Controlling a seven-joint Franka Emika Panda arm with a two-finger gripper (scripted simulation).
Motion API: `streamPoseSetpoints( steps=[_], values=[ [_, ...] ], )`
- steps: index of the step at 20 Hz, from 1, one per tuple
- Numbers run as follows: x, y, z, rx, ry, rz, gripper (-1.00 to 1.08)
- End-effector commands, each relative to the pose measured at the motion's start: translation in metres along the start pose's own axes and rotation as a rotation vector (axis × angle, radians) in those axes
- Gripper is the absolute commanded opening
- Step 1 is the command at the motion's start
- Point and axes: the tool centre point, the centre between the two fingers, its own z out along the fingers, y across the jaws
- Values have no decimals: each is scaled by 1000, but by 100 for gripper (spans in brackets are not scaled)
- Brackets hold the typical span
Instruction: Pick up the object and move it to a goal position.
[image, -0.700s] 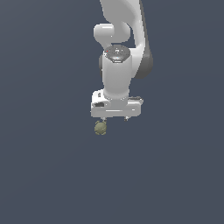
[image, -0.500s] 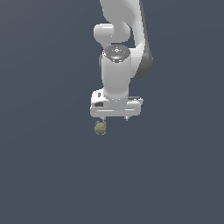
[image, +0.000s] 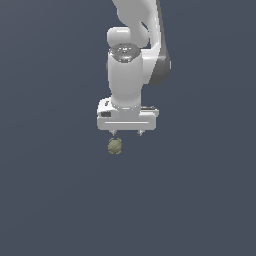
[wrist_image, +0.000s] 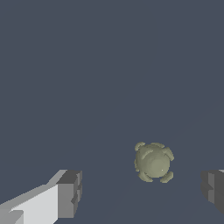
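Note:
The object (image: 115, 146) is a small olive-green bumpy lump lying on the dark grey floor. My white gripper (image: 127, 133) hovers just above it, the lump sitting below its fingertip on the exterior view's left. In the wrist view the object (wrist_image: 153, 162) lies between the two grey fingertips (wrist_image: 70, 193), nearer one of them. The gripper (wrist_image: 142, 190) is open and holds nothing, its jaws wide apart.
A plain dark grey floor (image: 200, 200) stretches in every direction. Nothing else shows besides the white arm (image: 135, 55) rising above the gripper.
The gripper has shifted very little over the lump; the object has stayed where it was.

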Motion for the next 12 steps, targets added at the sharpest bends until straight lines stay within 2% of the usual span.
streamPoseSetpoints(
  steps=[1, 6, 12],
  values=[
    [0, -1, 0, 0, -1, -1, 100],
    [-3, 5, 10, 0, -5, 3, 100],
    [-16, 25, 46, -4, -21, 16, 100]
  ],
)
